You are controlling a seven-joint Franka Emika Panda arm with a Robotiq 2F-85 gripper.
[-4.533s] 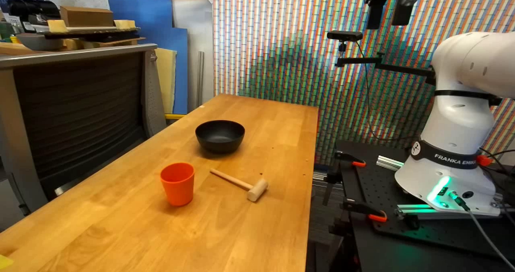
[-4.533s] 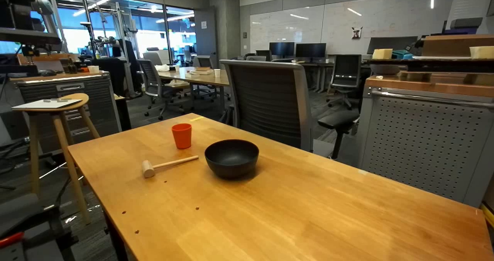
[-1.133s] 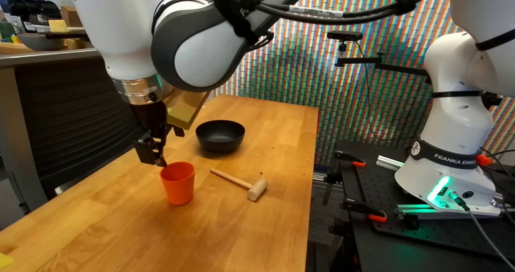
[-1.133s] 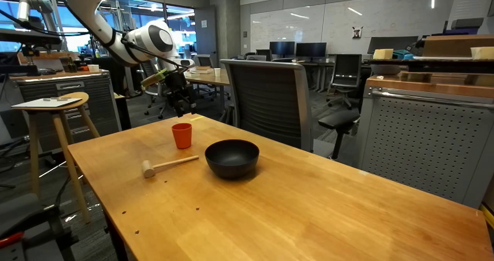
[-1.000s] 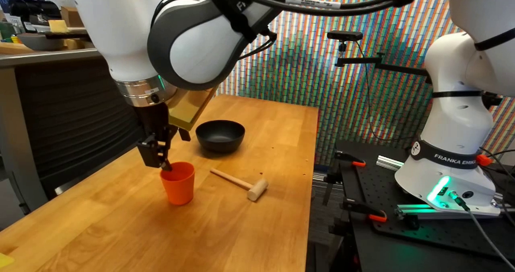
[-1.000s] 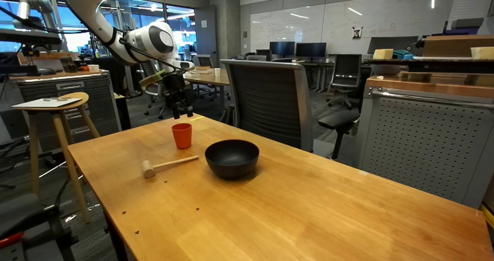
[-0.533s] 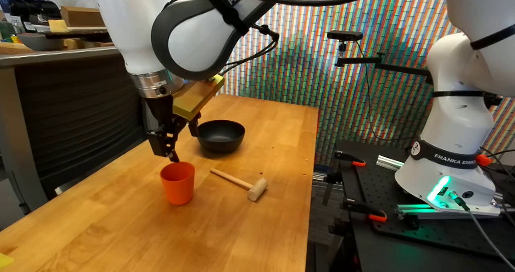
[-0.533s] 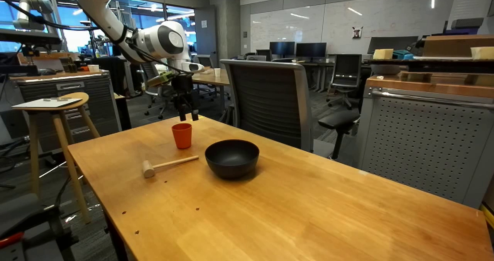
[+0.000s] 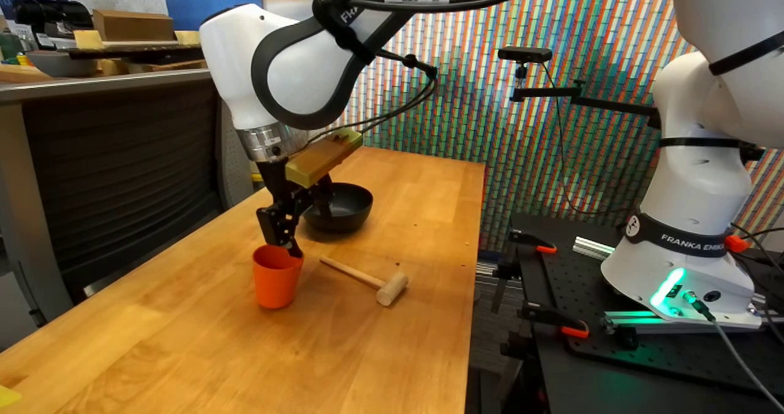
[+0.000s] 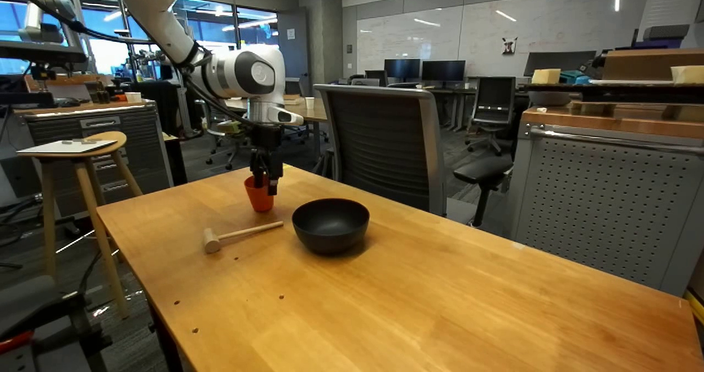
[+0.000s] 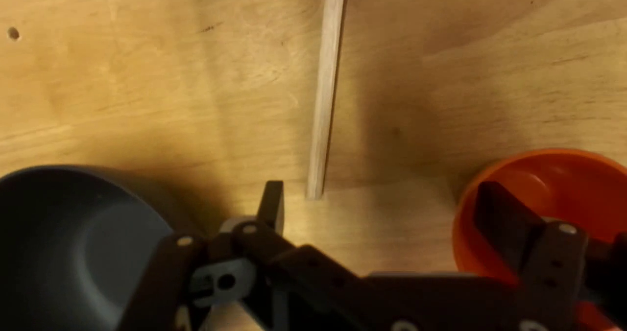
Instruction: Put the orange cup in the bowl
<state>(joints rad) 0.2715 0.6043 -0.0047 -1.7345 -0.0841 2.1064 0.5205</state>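
Orange cup (image 9: 275, 288) on the desk (image 10: 440, 300), outside the bowl (image 10: 330, 241)

The cup stands mouth up. The jaws are spread wide and grip nothing: one side dips into the cup's mouth, the other hangs outside, toward the bowl. Whether the inner side touches the cup's wall cannot be told. The bowl sits near the cup, apart from it. A wooden mallet (image 9: 365, 279) lies beside both, its handle end pointing to the gap between them. The white arm (image 9: 300, 71) hangs above; an office chair (image 10: 379, 146) stands beside the desk.
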